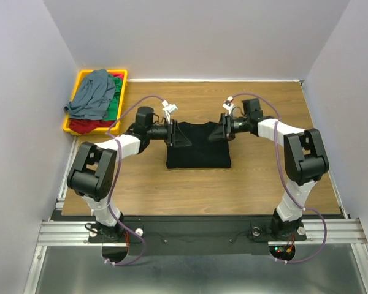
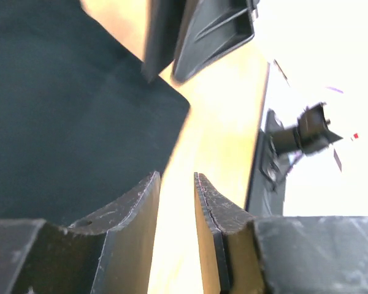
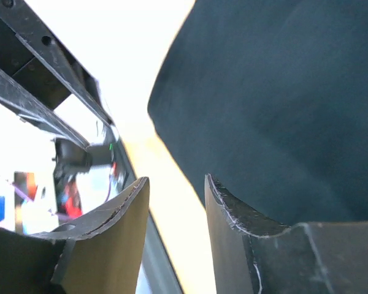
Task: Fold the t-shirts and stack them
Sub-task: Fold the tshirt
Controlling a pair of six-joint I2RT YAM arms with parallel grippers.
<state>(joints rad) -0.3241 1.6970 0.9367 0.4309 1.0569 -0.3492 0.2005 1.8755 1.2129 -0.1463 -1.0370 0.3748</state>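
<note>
At mid-worktop (image 1: 172, 190), the black t-shirt (image 1: 198, 150) lies part-folded. Left fingers (image 2: 135, 208) and right fingers (image 3: 230, 214) hover above its middle, half open and empty; the next fold probably calls for pinching both corners. Far left, other t-shirts (image 1: 95, 95) fill the yellow tray (image 1: 124, 79).

My count: eight things, four kinds.
I see four t-shirts: one black t-shirt (image 1: 198, 150), one slate grey-blue t-shirt (image 1: 93, 97), one green t-shirt (image 1: 115, 105) and one red t-shirt (image 1: 84, 126). There is one yellow tray (image 1: 81, 78) and one tabletop (image 1: 257, 184). Two are my own: my left gripper (image 1: 179, 136) and my right gripper (image 1: 218, 131).
</note>
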